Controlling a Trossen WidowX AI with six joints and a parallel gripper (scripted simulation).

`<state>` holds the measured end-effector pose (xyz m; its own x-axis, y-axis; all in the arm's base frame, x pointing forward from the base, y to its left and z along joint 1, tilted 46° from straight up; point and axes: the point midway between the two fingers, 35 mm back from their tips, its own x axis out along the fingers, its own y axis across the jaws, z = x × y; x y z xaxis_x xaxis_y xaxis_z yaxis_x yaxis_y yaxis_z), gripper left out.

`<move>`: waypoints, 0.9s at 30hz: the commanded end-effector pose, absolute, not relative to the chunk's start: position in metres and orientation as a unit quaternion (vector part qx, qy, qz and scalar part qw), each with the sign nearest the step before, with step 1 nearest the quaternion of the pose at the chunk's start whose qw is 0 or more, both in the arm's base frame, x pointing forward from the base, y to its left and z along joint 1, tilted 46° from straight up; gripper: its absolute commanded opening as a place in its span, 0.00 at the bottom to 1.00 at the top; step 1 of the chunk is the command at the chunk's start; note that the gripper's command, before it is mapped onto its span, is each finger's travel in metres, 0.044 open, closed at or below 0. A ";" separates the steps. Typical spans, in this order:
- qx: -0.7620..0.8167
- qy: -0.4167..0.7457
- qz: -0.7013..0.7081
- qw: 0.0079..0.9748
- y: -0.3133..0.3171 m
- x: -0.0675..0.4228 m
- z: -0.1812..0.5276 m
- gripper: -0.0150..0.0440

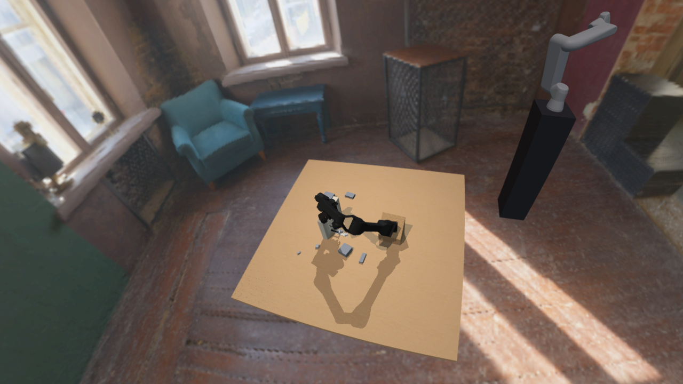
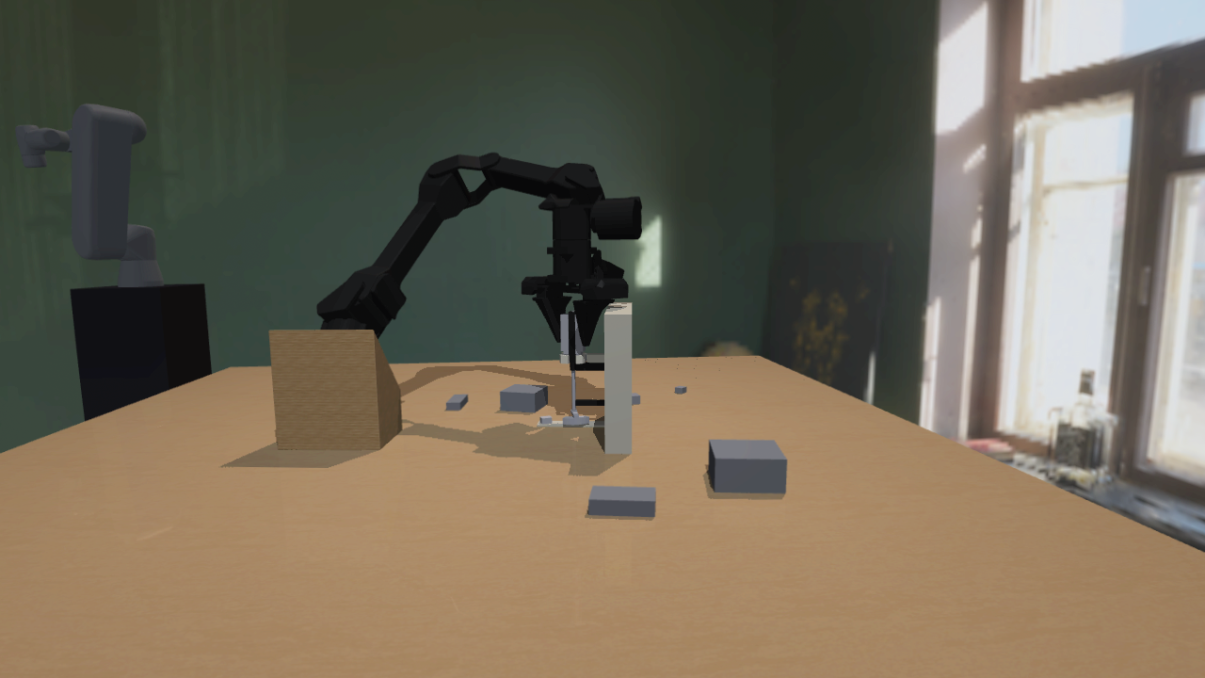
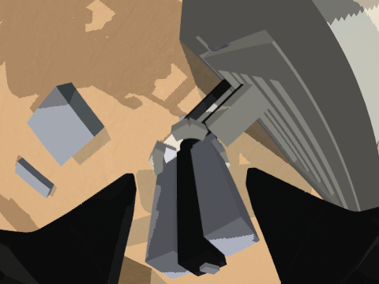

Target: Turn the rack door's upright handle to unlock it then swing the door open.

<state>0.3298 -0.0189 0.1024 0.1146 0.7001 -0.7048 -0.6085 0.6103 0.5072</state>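
The rack's pale upright frame (image 2: pixel 618 379) (image 3: pixel 284 20) stands on the table. The slotted door (image 3: pixel 246 55) lies close along it and looks shut or nearly so. The upright handle (image 3: pixel 221 197) (image 2: pixel 570 330) stands out from the door on black brackets. It has two grey halves spread either side of a black core. My gripper (image 2: pixel 570 340) (image 3: pixel 192 179) points down and is open around the handle's sides, with a gap showing between each finger and the handle in the wrist view. One finger is close to the frame in the exterior view. How far the handle is turned is unclear.
The table (image 1: pixel 405 296) bears several loose grey blocks, among them a larger block (image 1: pixel 345 249) (image 2: pixel 522 397) (image 3: pixel 59 130), a flat block (image 2: pixel 621 501) and a box-shaped block (image 2: pixel 747 468). My arm stands on a wooden box (image 2: pixel 327 387). Another arm stands on a black pedestal (image 1: pixel 534 162) off the table.
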 end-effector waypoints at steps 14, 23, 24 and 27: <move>0.345 0.634 0.199 0.663 -0.019 0.330 0.103 0.74; 0.483 0.663 0.053 0.570 -0.019 0.330 0.103 0.74; 0.497 0.664 0.037 0.558 -0.019 0.330 0.103 0.74; 0.537 0.665 -0.012 0.520 -0.019 0.330 0.103 0.74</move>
<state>0.3299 -0.0189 0.1024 0.1147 0.7001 -0.7048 0.6232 0.5018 0.5999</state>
